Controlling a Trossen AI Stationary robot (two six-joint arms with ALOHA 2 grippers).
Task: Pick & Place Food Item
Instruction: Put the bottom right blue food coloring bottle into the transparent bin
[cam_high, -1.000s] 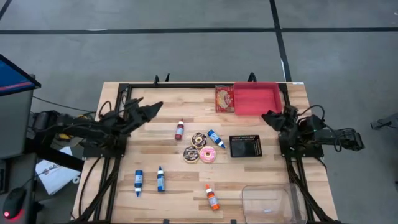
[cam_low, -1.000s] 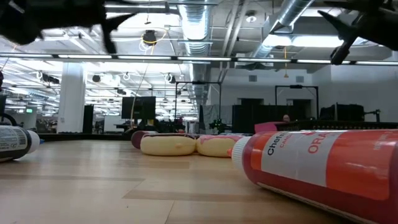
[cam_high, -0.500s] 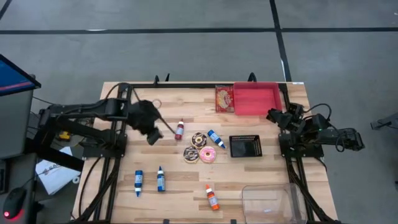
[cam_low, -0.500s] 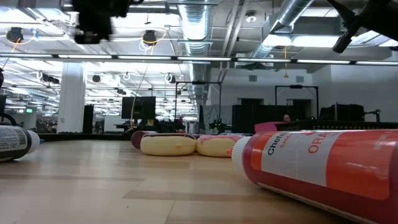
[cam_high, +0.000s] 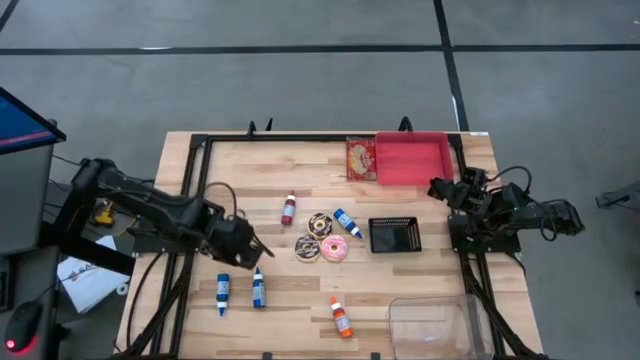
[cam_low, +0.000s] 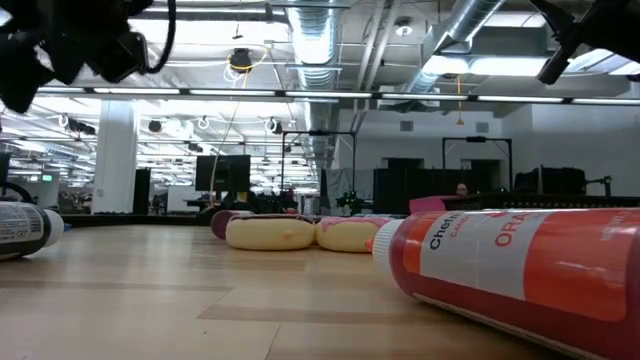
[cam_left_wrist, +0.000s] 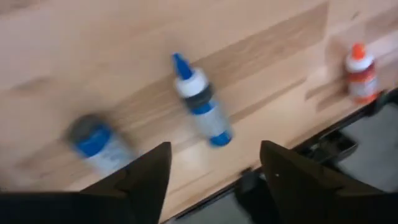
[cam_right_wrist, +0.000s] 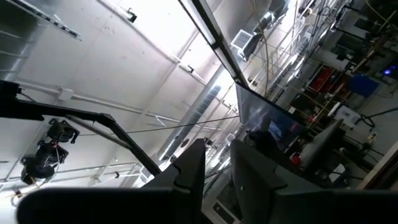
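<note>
Doughnuts (cam_high: 321, 237) | three (pink, chocolate icing); flat, touching, mid-table

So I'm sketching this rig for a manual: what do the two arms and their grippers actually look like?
Both arms are dark, near-black jointed links with loose black cables looping along them. The left gripper ends in two dark, tapered, pointed fingers, plain and unmarked. The right gripper is equally dark, with flat, narrow fingers. The left arm has a small yellow object near it, off the table.

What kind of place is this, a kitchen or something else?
Probably a robotics lab in a big industrial hall, not a kitchen: exposed ceiling ducts, a wooden table on bare floor, and toy donuts laid out.
</note>
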